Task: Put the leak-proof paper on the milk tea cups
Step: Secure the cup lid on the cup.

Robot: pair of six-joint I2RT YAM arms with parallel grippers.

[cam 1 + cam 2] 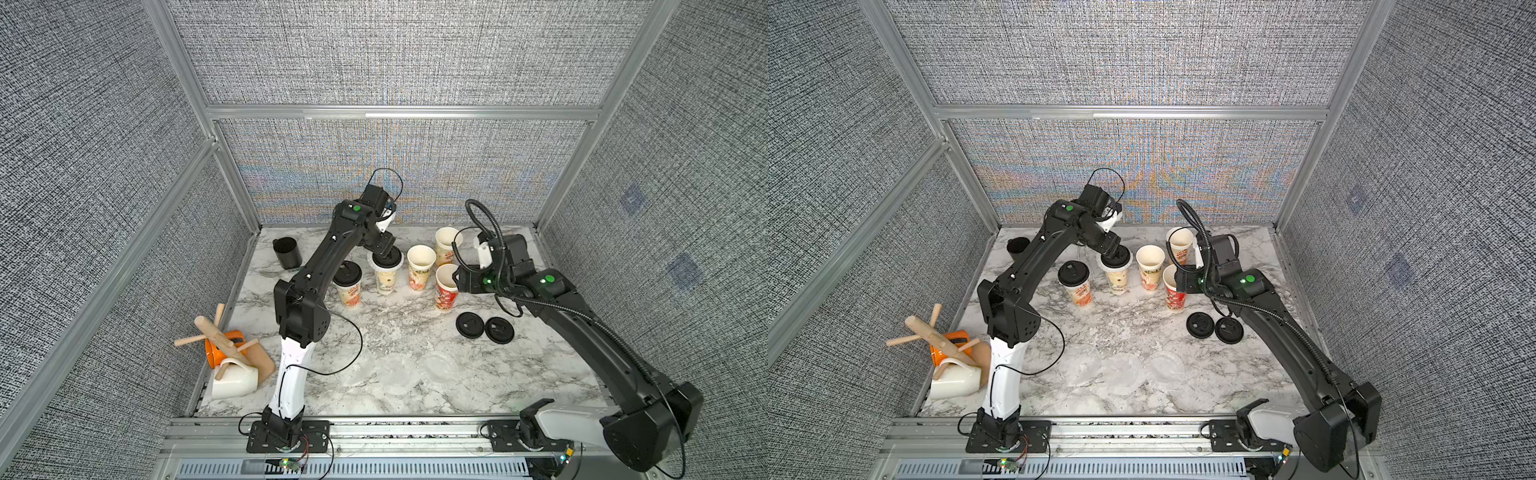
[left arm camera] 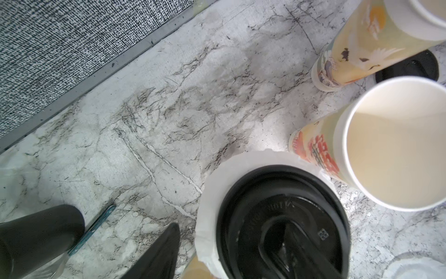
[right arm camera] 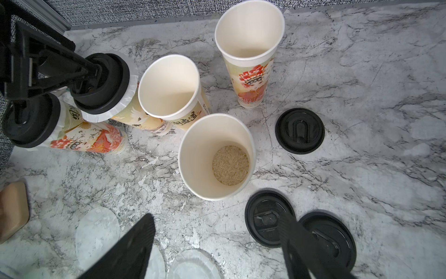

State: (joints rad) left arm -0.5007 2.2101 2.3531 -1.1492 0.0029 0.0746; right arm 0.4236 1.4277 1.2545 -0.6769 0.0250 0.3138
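Top views, loose leak-proof paper (image 1: 438, 368): a couple of see-through round sheets lie flat on the marble table (image 1: 415, 324), well apart from the papered cup (image 1: 384, 282) on the robot's side. They show in both top views (image 1: 1121, 372).
Right gripper (image 3: 217, 216): fingers spread wide with only bare table between the tips, so it's pinching nothing. It's off to the right of the papered cup. The loose sheets (image 3: 96, 232) sit back by its finger roots, clear of the tips.
Black lids (image 1: 471, 324): loose on the table, right of the papered cup and nearer the robot. The right wrist view shows three.
Rice cup (image 3: 217, 157): open milk tea cup with rice in the bottom, right of the papered cup and just ahead of the right gripper's tips. No paper on it.
Papered cup: one sheet over the mouth with a black lid pressed on top, crinkled paper rim (image 2: 210, 193) sticking out all round.
Left gripper (image 1: 387, 254): right on top of the papered cup, jaws apart. One finger (image 2: 164, 248) hangs just outside the paper rim, the rest is over the lid, and it grips nothing.
Lidded cup (image 1: 349, 286): just left of the papered cup.
Open cups (image 1: 420, 266): one just right of the papered cup, another (image 1: 446, 245) further right and back. Both bare.
Black cup (image 1: 286, 251): far left of the papered cup.
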